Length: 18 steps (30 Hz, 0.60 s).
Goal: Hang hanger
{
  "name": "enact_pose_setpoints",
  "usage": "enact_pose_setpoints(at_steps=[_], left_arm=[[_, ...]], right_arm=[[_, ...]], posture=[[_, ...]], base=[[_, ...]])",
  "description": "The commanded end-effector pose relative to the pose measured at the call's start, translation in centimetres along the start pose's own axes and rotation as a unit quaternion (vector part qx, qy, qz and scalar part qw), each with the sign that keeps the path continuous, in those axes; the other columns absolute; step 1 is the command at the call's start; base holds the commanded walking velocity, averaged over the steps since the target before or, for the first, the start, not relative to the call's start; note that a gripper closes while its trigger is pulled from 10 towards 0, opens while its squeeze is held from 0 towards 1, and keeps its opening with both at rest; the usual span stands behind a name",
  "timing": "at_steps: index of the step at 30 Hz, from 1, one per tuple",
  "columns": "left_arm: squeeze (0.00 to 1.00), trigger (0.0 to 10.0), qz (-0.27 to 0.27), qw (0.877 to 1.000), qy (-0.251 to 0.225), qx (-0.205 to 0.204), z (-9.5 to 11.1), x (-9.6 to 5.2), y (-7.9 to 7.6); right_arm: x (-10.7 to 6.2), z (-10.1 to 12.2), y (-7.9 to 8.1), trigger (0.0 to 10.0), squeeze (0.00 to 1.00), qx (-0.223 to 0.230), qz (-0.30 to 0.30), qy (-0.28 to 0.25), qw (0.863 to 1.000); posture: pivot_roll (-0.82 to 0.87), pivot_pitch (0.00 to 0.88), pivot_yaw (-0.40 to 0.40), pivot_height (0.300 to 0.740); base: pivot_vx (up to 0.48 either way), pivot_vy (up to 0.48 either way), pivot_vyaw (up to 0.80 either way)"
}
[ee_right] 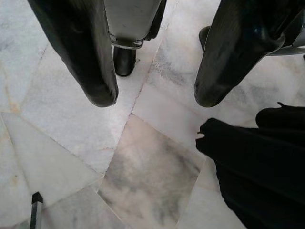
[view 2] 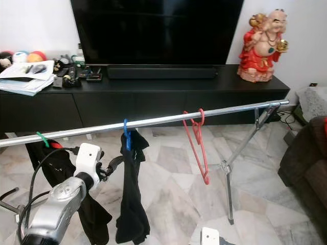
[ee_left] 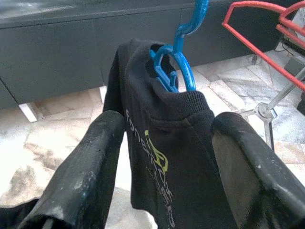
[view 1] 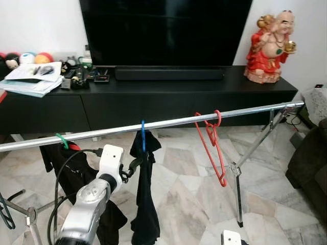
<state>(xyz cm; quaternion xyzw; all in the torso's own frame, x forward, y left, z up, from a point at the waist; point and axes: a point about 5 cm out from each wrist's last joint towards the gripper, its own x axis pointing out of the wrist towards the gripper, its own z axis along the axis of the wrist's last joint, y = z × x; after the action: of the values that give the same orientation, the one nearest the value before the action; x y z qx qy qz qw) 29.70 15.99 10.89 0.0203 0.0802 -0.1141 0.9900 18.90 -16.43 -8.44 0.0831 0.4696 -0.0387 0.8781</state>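
Blue hanger [view 1: 143, 137] hooked on the rail [view 1: 168, 123], left of the red hanger [view 1: 212, 145], black shirt [ee_left: 176, 157] limp and light; left gripper [ee_left: 167, 162] spread around its collar, right gripper [ee_right: 152, 71] spread low; grab the stiff hook neck.

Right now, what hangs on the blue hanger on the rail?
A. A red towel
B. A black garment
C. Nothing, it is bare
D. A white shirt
B. The blue hanger hooks over the metal rail with a black garment draped from it; the left wrist view shows its collar around the hanger, between the open fingers of the left hand. The red hanger further along is the bare one.
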Motion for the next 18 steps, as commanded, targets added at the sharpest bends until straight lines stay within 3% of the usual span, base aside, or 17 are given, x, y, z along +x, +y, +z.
enact_pose_setpoints(at_steps=[1,6,18], left_arm=[[0.00,10.0,0.020,1.000,-0.006,-0.009,0.5,-0.7,0.3],[0.00,10.0,0.046,0.999,-0.003,-0.001,0.9,-1.5,0.4],[0.00,10.0,0.038,0.999,-0.008,0.034,1.7,-1.7,-1.0]], right_arm=[[-0.1,-0.1,-0.3,10.0,0.00,-0.008,-0.007,-0.003,1.000],[0.0,0.0,-0.3,10.0,0.00,-0.021,-0.009,-0.006,1.000],[0.0,0.0,-0.3,10.0,0.00,-0.018,-0.007,-0.007,1.000]], posture=[[0.13,0.000,-0.019,0.740],[0.13,0.000,-0.019,0.740],[0.14,0.000,-0.021,0.740]], base=[[0.000,0.000,0.00],[0.000,0.000,0.71],[0.000,0.000,0.80]])
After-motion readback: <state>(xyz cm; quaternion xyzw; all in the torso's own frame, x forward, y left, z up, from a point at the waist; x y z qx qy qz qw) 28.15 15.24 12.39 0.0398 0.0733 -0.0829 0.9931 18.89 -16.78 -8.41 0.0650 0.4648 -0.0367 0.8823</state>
